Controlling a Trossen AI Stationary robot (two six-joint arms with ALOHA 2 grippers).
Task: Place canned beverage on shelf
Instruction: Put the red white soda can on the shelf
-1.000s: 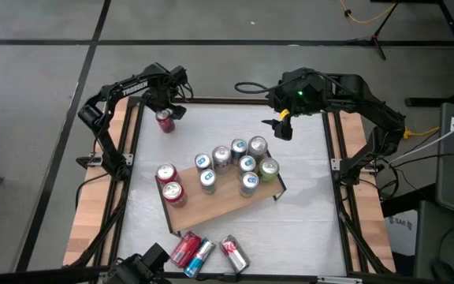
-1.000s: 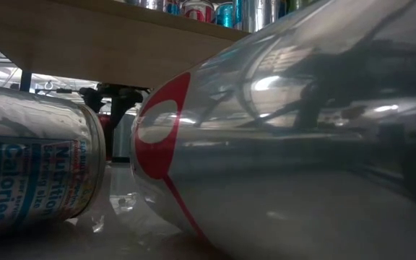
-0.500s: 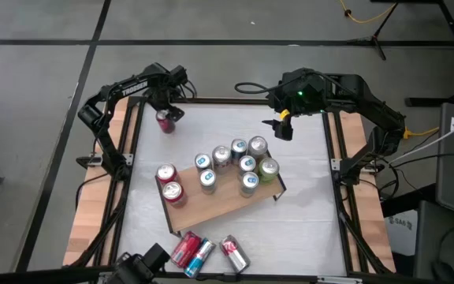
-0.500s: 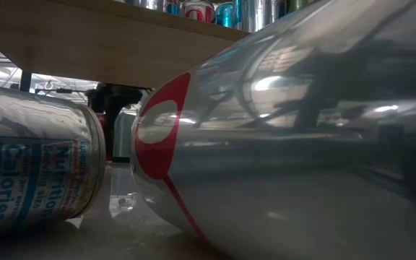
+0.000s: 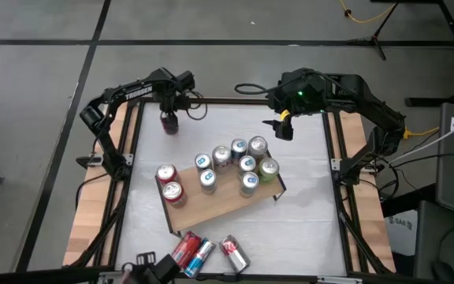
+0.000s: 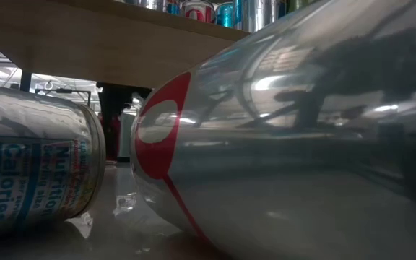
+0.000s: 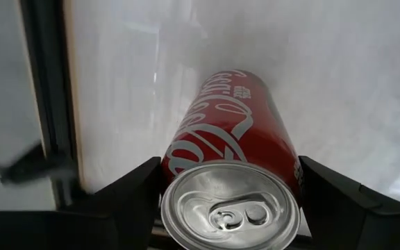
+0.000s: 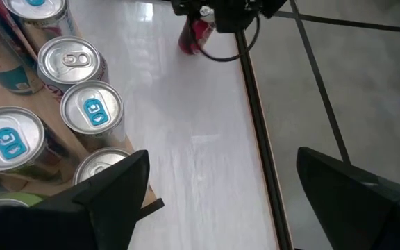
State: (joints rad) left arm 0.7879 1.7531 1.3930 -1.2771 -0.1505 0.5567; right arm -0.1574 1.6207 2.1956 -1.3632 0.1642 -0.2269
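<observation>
A red cola can point(image 7: 235, 132) stands upright on the white table near its far left corner point(image 5: 169, 123). My left gripper point(image 5: 169, 113) points down over the can and is shut on it. The shelf point(image 5: 227, 203), a wooden board on black legs, stands mid-table with several cans upright on it. Three more cans point(image 5: 203, 252) lie on their sides by the near edge; two of them fill the low view point(image 6: 280, 137). My right gripper point(image 5: 282, 128) hangs open above the table's far right part, holding nothing. My left gripper pinches the red can's side wall just below its top rim point(image 7: 178, 158) between its two fingers point(image 7: 134, 191), one on each side. The fingers come from above, pointing down. The can stays upright with its bottom end on the table.
The black table rim point(image 7: 47, 90) runs close beside the red can. Bare white table point(image 5: 227, 126) lies between the can and the shelf. The shelf's near left part point(image 5: 203, 209) carries no cans. A cable point(image 5: 247, 85) loops at the far edge.
My left gripper has rolled about its downward-pointing line over the red can and shifted a little toward the table's right. The can stays upright at its place. My right arm has kept still.
</observation>
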